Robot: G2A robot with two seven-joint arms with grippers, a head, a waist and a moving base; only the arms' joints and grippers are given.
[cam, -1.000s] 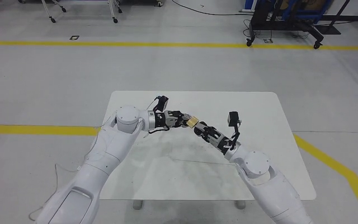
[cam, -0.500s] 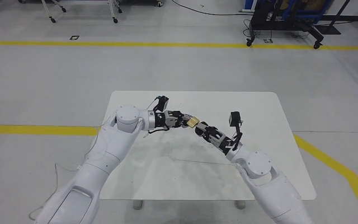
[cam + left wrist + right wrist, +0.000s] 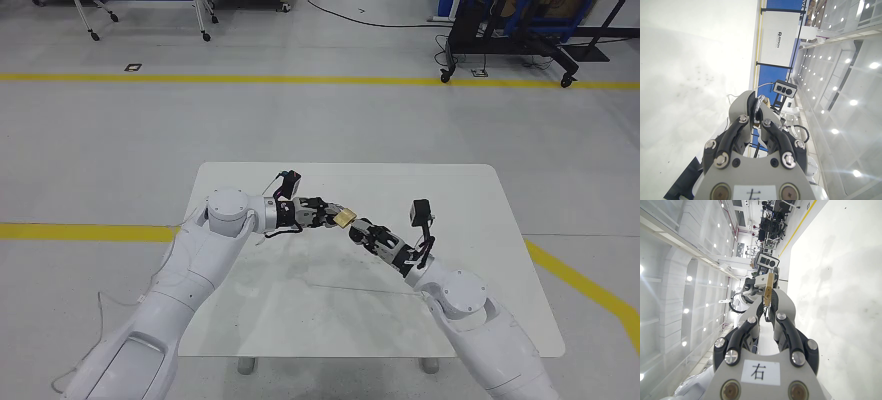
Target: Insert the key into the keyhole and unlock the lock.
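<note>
White arms [image 3: 190, 275], grey/blk R tool [image 3: 769, 303]

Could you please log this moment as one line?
left claw: shut on padlock | right claw: part open around key | key: touching padlock

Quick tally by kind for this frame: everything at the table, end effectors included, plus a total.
padlock: 1
key: 1
end effectors: 2 (left end effector on the padlock, right end effector on the key)
table: 1
Total: 5
</note>
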